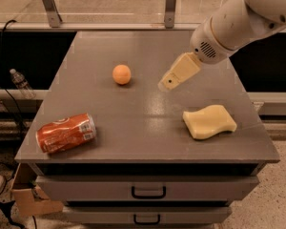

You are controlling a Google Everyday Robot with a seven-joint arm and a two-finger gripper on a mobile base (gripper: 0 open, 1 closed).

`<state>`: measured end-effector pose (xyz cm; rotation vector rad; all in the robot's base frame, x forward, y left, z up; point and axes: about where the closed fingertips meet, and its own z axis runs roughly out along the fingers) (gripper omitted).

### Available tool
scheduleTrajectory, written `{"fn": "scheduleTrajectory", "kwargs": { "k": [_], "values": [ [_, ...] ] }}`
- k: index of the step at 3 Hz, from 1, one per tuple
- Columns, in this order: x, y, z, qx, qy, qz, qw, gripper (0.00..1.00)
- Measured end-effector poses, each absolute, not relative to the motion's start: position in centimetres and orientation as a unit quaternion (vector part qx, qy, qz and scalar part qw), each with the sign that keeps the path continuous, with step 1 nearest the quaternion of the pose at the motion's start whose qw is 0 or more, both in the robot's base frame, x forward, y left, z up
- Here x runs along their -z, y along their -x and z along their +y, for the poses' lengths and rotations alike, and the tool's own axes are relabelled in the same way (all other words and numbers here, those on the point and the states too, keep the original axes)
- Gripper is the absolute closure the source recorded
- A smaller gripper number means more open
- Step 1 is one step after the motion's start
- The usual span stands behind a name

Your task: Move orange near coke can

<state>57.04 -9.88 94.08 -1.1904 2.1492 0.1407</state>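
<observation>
The orange (121,74) sits on the gray table (148,144), a little left of the middle and toward the back. It is small and round. The coke can (66,132) lies on its side near the front left corner of the table, with its silver top pointing to the right. The orange and the can are well apart, with bare table between them. The gripper (166,83) is tan and hangs over the table just to the right of the orange, near it and apart from it. It points down and to the left, toward the orange. I cannot tell if the gripper is loose or squeezed together (it looks like one tan block from here). The big white arm (238,20) comes in from the top right corner. A pale yellow wavy sponge (209,121) lies flat on the right side of the table, nearer the front. Under the table top are two drawers, each with a dark handle (148,192). A clear water bottle (21,82) lies off to the left, beside the table.
</observation>
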Motion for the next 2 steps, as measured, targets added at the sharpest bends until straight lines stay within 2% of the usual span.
{"fn": "scheduleTrajectory", "kwargs": {
  "k": [1, 2],
  "values": [
    [-94.1, -57.0, -9.9, -0.054, 0.456, 0.823, 0.334, 0.0],
    [-92.6, -57.6, -5.6, -0.072, 0.5, 0.798, 0.328, 0.0]
  ]
}}
